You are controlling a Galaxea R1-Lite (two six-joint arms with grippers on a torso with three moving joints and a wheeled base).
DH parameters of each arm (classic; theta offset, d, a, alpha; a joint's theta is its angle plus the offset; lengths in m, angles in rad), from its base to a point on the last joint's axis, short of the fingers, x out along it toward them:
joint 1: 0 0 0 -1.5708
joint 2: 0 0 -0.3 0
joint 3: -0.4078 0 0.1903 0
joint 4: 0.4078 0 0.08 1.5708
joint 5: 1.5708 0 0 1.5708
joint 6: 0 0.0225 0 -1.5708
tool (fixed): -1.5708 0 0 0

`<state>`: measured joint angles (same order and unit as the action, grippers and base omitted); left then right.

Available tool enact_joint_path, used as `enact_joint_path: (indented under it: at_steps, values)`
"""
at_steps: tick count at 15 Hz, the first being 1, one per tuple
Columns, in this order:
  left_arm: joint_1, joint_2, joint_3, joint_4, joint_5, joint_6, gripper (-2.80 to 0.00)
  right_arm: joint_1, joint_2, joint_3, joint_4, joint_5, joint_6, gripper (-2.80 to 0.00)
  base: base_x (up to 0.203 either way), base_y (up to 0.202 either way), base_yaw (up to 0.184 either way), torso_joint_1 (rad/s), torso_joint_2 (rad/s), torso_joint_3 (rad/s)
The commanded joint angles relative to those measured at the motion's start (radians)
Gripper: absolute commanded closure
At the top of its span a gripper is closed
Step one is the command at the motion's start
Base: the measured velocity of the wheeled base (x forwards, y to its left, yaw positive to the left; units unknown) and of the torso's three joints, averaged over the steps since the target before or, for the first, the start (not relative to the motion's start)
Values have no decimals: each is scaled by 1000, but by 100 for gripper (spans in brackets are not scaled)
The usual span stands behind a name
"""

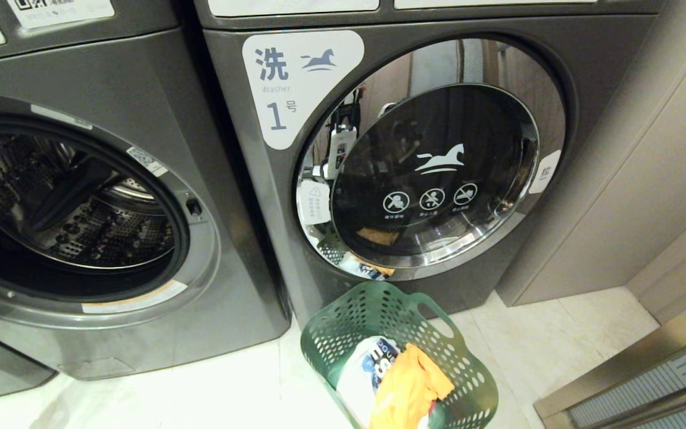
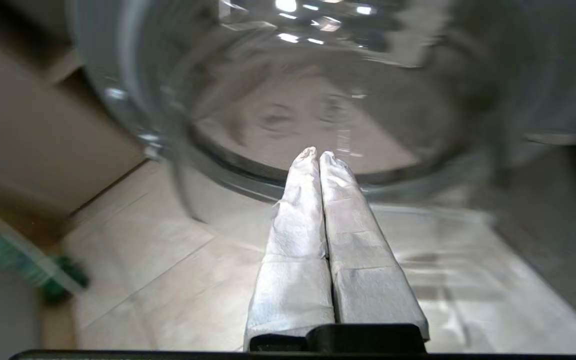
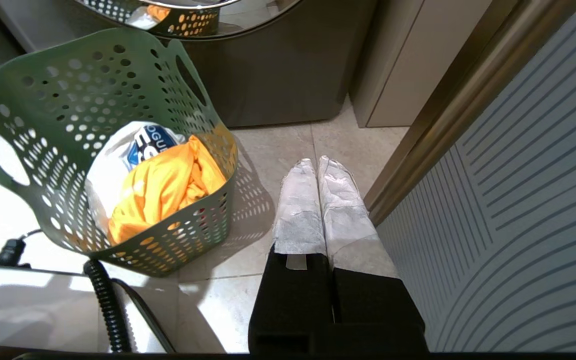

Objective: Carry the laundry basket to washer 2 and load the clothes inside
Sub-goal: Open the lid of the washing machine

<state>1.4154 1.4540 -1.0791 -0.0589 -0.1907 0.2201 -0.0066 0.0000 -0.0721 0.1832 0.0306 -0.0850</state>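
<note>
Pale floor tiles (image 1: pixel 248 387) are carrying the laundry basket (image 1: pixel 399 357), parked before the washer labelled 1 (image 1: pixel 379 149), still holding an orange garment (image 1: pixel 405 390). The open-drum washer (image 1: pixel 69 196) alongside is waiting, nothing loaded. Only wrist views are showing the left gripper (image 2: pixel 318 156) and right gripper (image 3: pixel 317 163), both pinched together, empty.

Laundry basket (image 3: pixel 103 150) on the floor (image 3: pixel 278 150), just beside the right gripper (image 3: pixel 316 162) toward the robot's left, clothes (image 3: pixel 163 185) inside. Beyond both, the closed washer marked 1 (image 1: pixel 408 179), right behind the basket. To that washer's left, a second washer (image 1: pixel 81 196) with its drum open. Wall panel (image 3: pixel 508 200) close on the right gripper's other side. Left gripper (image 2: pixel 318 156) just before a round glass door (image 2: pixel 278 100).
</note>
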Motion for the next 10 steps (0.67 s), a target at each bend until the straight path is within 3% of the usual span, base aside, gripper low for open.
enact_joint_path:
  at_steps: [1,3,5,7,10]
  values:
    - [-108,-122,57,3,-62,-13,0,-1,2,0,1,0,8,0,0,0,0,0,0,0]
    - [-294,-208,125,5,-68,-30,0,-1,2,-2,1,0,16,0,0,0,0,0,0,0]
    - [-541,-279,205,2,2,-43,0,-1,2,-2,1,-1,18,0,0,0,0,0,0,0]
    - [-817,-334,280,-4,146,-75,0,0,2,-2,1,-1,18,0,0,0,0,0,0,0]
    - [-1229,-410,389,-11,453,-147,0,0,2,-2,1,-1,18,0,0,0,0,0,0,0]
